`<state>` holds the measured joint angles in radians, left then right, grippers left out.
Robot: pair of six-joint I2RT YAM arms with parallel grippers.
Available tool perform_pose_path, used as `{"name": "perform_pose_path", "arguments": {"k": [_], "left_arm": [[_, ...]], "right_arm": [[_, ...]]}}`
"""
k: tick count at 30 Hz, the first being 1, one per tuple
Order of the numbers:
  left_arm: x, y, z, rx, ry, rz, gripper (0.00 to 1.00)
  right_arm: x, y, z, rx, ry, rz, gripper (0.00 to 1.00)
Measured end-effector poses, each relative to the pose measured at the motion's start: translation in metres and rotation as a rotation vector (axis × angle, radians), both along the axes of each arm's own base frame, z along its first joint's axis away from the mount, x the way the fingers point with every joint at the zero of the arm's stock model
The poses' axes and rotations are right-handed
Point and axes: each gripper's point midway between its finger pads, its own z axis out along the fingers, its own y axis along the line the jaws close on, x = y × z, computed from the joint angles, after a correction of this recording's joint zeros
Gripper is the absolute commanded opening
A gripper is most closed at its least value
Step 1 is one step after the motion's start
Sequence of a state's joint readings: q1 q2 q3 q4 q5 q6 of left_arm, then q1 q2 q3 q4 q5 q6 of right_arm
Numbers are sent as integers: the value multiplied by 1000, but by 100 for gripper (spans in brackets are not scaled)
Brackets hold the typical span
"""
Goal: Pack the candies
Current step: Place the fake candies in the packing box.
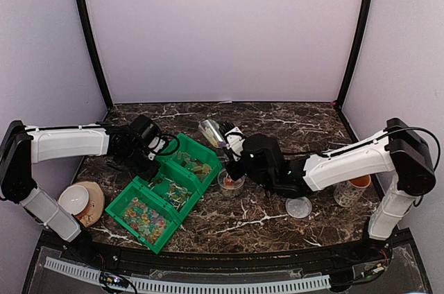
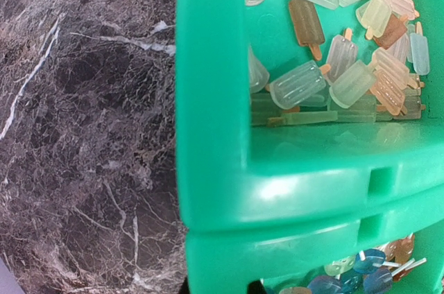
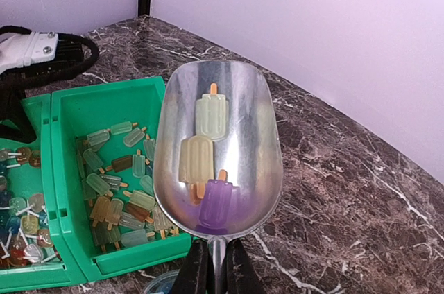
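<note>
The candies are small popsicle-shaped sweets in pale green, yellow, brown and purple. Many lie in the far compartment [image 1: 194,163] of the green bins [image 3: 104,93]; they also show in the left wrist view [image 2: 347,65]. My right gripper [image 3: 217,270] is shut on the handle of a metal scoop [image 3: 218,148] held above the table, level with three candies [image 3: 198,159] in it. In the top view the scoop [image 1: 210,132] is just beyond the small clear tub [image 1: 231,182]. My left gripper [image 2: 220,288] straddles the bin's wall [image 2: 215,169], its tips barely showing.
The clear tub's lid [image 1: 299,206] lies on the table to the right. A pale cup [image 1: 345,195], orange inside [image 1: 359,182], stands by the right arm. A white bowl on a wooden plate [image 1: 78,200] sits at the left. The middle bin holds lollipop-like sweets [image 1: 144,215].
</note>
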<state>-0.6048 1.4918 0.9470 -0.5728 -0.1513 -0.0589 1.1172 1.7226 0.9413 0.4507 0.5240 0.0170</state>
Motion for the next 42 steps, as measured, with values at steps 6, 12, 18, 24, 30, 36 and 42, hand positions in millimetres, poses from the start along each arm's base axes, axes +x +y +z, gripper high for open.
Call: {"name": "perform_pose_path", "arguments": {"k": [6, 12, 18, 24, 30, 36, 42], "left_arm": [[0, 0, 0, 2, -2, 1, 0], [0, 1, 0, 3, -2, 1, 0], [0, 1, 0, 4, -2, 1, 0], [0, 1, 0, 3, -2, 2, 0], [0, 1, 0, 3, -2, 2, 0], [0, 1, 0, 3, -2, 2, 0], [0, 1, 0, 3, -2, 2, 0]], "right_arm": [[-7, -20, 17, -47, 10, -24, 0], [-29, -43, 24, -133, 40, -22, 0], [-54, -61, 21, -225, 83, -7, 0], [-74, -76, 0, -354, 146, 0, 0], [-83, -85, -2, -438, 190, -9, 0], [-88, -88, -12, -553, 225, -18, 0], [-97, -98, -28, -661, 255, -10, 0]]}}
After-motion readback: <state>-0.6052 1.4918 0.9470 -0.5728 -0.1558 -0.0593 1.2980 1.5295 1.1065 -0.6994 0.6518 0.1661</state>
